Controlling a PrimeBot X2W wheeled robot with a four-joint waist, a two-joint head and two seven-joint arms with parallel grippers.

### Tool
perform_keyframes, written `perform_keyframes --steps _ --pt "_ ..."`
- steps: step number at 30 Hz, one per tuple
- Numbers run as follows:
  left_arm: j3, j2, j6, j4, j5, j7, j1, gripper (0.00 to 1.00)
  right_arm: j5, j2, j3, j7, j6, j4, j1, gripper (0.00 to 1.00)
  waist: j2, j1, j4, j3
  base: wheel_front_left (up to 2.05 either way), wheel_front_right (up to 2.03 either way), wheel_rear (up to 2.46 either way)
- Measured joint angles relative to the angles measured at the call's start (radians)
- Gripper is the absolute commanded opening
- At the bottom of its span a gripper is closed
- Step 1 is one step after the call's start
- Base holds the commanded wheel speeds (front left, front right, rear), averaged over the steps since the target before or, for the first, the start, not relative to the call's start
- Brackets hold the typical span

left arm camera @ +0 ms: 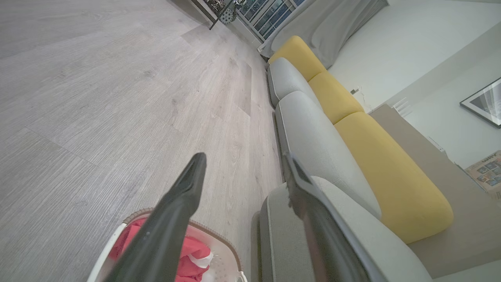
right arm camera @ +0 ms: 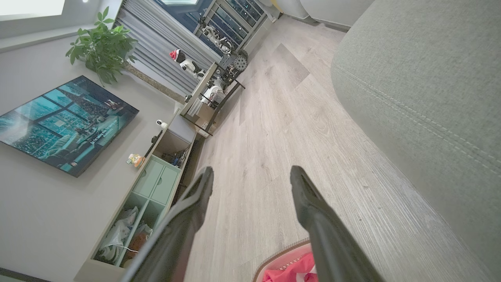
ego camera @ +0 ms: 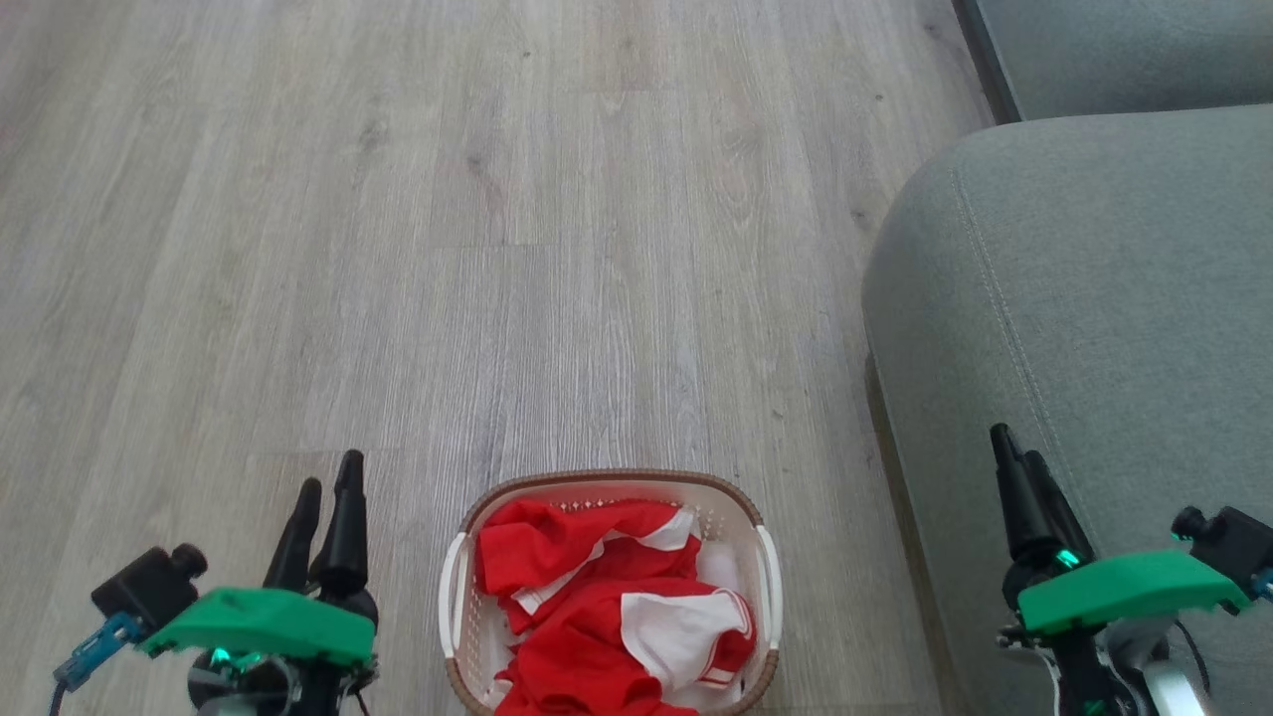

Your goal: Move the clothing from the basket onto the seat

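On the pale plank floor (ego camera: 497, 249), the basket (ego camera: 465, 617) of clothing (ego camera: 572, 557) sits at six o'clock and the seat (ego camera: 1094, 298) at three, while the left gripper (ego camera: 330, 471) and right gripper (ego camera: 1016, 446) gape wide, empty.

"WRY" on printed box (left arm camera: 485, 172); poster (right arm camera: 66, 121) caption illegible.

Clothing (ego camera: 587, 617) in basket (ego camera: 612, 477) on floor (ego camera: 497, 249); seat (ego camera: 1094, 298) right of basket, apart.

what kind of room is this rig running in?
Most likely a home living room, or a mock-up of one: a grey sofa seat backed by yellow cushions, a low media cabinet along a wall with a screen or picture, and a wood-look plank floor.
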Motion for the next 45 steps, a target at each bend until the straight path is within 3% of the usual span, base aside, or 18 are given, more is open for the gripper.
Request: perform_keyframes --steps 45 --pt "-0.063 0.001 -0.006 -0.094 0.535 -0.128 -0.019 1.00 -0.478 -0.022 0.047 -0.132 0.000 -0.100 0.002 1.00 0.0000 0.0000 0.008 0.006 0.00 0.00 0.00"
